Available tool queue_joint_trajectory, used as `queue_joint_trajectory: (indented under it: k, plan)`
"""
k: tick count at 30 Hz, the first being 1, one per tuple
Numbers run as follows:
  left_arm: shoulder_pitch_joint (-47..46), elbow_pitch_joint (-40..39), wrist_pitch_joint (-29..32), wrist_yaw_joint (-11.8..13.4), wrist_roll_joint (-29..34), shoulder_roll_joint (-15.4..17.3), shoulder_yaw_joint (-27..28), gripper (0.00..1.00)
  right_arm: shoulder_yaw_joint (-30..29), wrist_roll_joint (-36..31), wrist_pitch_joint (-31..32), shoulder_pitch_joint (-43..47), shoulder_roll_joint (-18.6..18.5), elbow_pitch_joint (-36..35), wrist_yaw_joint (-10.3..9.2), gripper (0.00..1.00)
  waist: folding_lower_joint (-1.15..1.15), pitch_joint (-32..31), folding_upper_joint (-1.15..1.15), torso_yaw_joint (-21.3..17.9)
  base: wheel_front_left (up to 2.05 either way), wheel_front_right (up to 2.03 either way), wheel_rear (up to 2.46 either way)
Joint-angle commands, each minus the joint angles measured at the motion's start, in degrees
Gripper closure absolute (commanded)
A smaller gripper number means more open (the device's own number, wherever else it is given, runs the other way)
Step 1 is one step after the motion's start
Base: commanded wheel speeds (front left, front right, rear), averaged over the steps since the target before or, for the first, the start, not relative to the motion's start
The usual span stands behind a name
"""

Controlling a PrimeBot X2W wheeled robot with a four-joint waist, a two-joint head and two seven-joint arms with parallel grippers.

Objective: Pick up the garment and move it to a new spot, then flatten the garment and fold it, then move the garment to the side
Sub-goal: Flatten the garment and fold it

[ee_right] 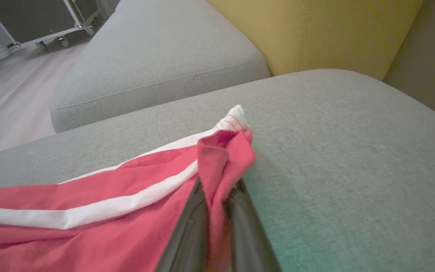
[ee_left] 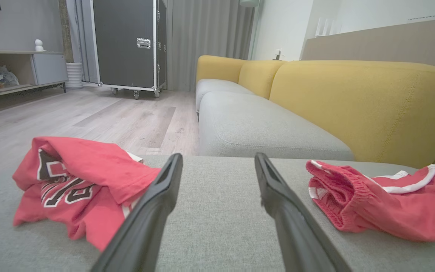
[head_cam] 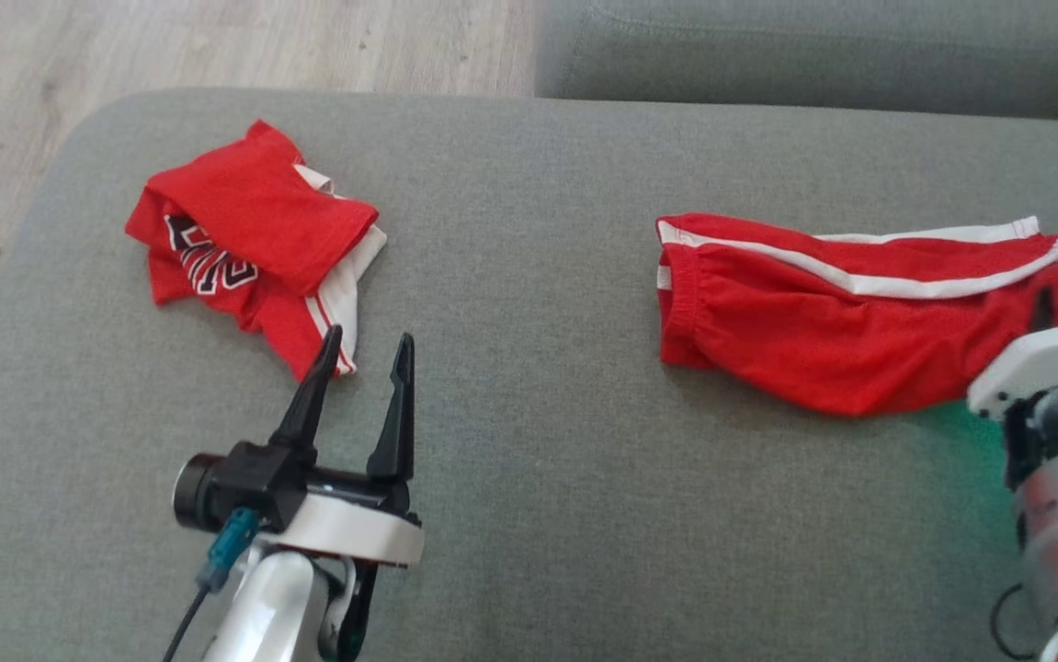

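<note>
The garment, a pair of red shorts (head_cam: 823,322) with white side stripes, lies stretched out on the right half of the grey cushion (head_cam: 529,533). My right gripper (head_cam: 1048,308) is shut on the right end of the shorts; in the right wrist view the red cloth (ee_right: 107,204) is pinched between the two dark fingers of that gripper (ee_right: 219,189), with a bunched corner sticking up past the tips. My left gripper (head_cam: 369,338) stands open and holds nothing, hovering left of centre. In the left wrist view its fingers (ee_left: 218,158) frame bare cushion, with the shorts (ee_left: 383,204) off to the right.
A folded red jersey (head_cam: 244,230) with dark lettering lies at the cushion's left, just beyond my left fingertips; it also shows in the left wrist view (ee_left: 77,177). A second grey cushion (head_cam: 813,46) lies beyond, with yellow backrests (ee_left: 353,102). Wooden floor (head_cam: 32,92) borders the left edge.
</note>
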Motion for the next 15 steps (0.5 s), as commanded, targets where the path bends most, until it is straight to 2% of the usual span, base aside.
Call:
queue_joint_trajectory:
  k: [1,6,11,12,15]
  plan:
    - [-0.5,-1.4,-0.5,-0.3,0.6,0.4,2.5,0.0,2.8,0.8,-1.5,-1.3,1.2,-1.7,0.19,1.0,0.01,-0.8,0.0,0.2,0.0,0.0,0.0]
    - [0.6,-1.1,-0.5,-0.4,1.0,0.4,3.2,0.0,9.1,3.9,-2.5,-2.6,5.0,-2.4,0.19,1.0,0.01,-2.8,0.0,0.3,0.0,0.0,0.0]
    - [1.2,-1.0,-0.5,-0.5,1.3,0.4,3.1,0.0,19.9,12.2,-2.5,-1.1,7.4,-8.2,0.19,1.0,0.01,-4.2,0.0,1.0,0.0,0.0,0.0]
    - [1.2,-1.0,-0.5,-0.5,1.3,0.4,3.1,0.0,19.9,12.2,-2.5,-1.1,7.4,-8.2,0.19,1.0,0.01,-4.2,0.0,1.0,0.0,0.0,0.0]
    - [1.4,-0.9,-0.5,-0.6,1.5,0.4,3.1,0.0,29.7,20.6,-2.5,1.2,7.6,-11.9,0.19,1.0,0.01,-4.8,0.0,2.0,0.0,0.0,0.0]
